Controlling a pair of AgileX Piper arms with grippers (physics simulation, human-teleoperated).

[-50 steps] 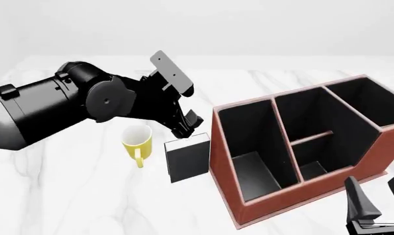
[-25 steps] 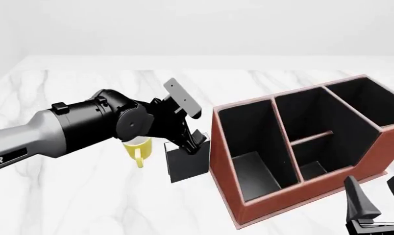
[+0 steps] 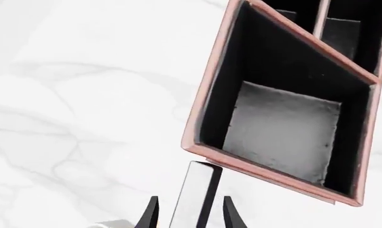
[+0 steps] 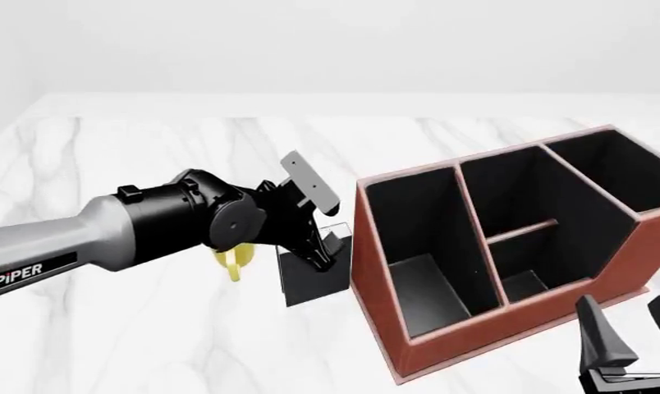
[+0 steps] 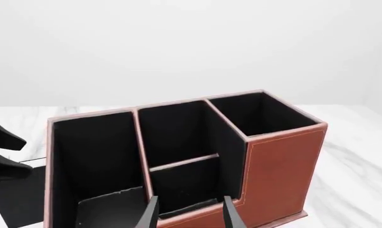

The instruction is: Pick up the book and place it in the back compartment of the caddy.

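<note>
Left arm reaching in from left side of front view, wrist bent down over the book, left gripper at book's top edge. In left wrist view, fingers either side of book, jaws spread, a gap showing each side; no pinch seen. Book upright on marble table, just beside caddy on its left wall, between caddy and yellow mug; mug mostly hidden behind arm.

Right arm low at near right corner of front view, only right gripper showing, pointed up, jaws spread, holding nothing. In right wrist view, right gripper facing caddy from near side, apart from it.

Count: 2 arms, 2 grippers, 1 book, 1 mug, 1 caddy. Caddy compartments: 4 visible — 1 long at left, 2 in middle split by low divider, 1 at far right/back. All look unfilled, black lining.
</note>
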